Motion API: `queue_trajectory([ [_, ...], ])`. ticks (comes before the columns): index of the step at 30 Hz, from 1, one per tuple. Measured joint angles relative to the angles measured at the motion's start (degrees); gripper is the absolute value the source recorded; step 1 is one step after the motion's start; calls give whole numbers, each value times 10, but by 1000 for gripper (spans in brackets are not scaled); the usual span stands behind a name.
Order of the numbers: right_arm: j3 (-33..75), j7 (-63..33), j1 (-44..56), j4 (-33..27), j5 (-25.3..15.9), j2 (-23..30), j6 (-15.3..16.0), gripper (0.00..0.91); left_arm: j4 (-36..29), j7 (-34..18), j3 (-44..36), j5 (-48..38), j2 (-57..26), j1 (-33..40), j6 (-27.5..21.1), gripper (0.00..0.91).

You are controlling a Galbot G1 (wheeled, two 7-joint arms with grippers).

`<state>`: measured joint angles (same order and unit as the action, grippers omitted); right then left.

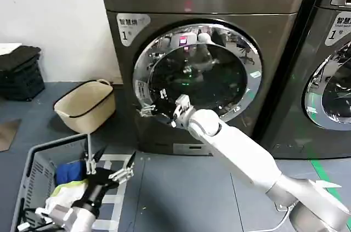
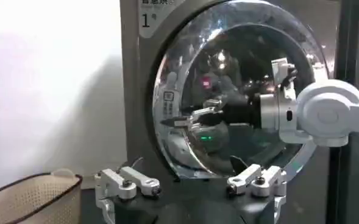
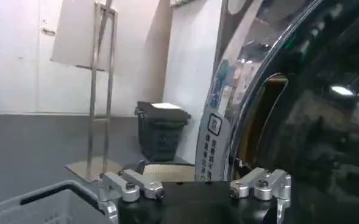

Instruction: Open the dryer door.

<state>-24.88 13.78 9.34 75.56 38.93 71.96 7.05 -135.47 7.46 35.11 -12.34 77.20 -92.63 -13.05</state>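
Note:
The dryer door [image 1: 197, 73] is a round porthole with a wide chrome rim and dark glass, on the dark grey-brown machine in the middle of the head view. My right arm reaches up from the lower right, and my right gripper [image 1: 163, 106] is at the door's lower left rim. It is open, and in the right wrist view the stickered rim [image 3: 214, 131] runs down between the fingers of that gripper [image 3: 194, 185]. The left wrist view shows the door [image 2: 240, 91] with the right gripper [image 2: 194, 115] against it. My left gripper [image 1: 109, 163] [image 2: 191, 182] hangs open and empty, low at the left.
A beige basket [image 1: 85, 106] stands on the floor left of the dryer. A grey laundry basket [image 1: 33, 182] with clothes sits under my left arm. Black crates [image 1: 19, 73] stand against the left wall. A neighbouring machine [image 1: 334, 78] flanks the dryer on the right.

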Motion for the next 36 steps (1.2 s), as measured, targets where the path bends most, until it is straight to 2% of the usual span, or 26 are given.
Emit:
queue_trajectory([
  [29, -13, 54, -34, -64, 0, 21, -14, 907, 6, 1, -1, 0, 2, -1, 2, 907],
  [36, -17, 86, -37, -60, 10, 15, -16, 907, 7, 1, -1, 0, 1, 0, 3, 907],
])
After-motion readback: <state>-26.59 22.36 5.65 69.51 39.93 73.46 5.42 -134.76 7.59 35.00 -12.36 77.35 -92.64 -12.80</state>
